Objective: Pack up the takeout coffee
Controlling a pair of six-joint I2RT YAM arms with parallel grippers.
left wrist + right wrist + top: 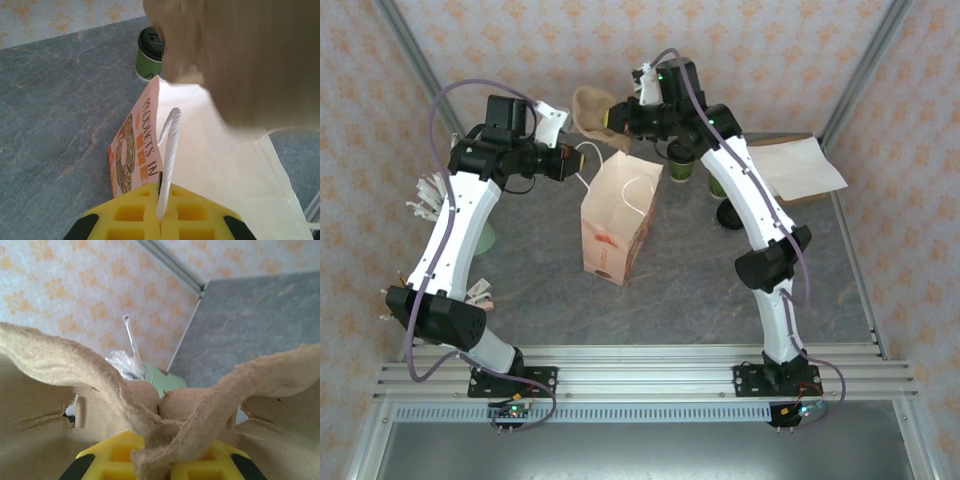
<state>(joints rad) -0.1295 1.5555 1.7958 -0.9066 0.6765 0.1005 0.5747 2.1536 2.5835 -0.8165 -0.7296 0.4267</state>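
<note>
The takeout coffee [678, 166], a dark-green cup under a black lid, stands on the table behind the white paper bag [616, 215]; the left wrist view has this cup [149, 54] beyond the bag's printed side [131, 150]. My left gripper [578, 160] [162, 202] is shut on the bag's white twisted handle [170, 150], holding it up beside the bag's mouth. My right gripper [618, 118] [160, 452] is shut on a brown pulp cup carrier [590, 108] [200, 410], which hangs above and behind the bag's open top.
A pale mint cup [162, 382] with white sticks [131, 340] stands at the left near the wall. A flat white sheet lies over brown cardboard at the back right. Another green cup [717, 185] and a black lid [730, 215] sit under the right arm.
</note>
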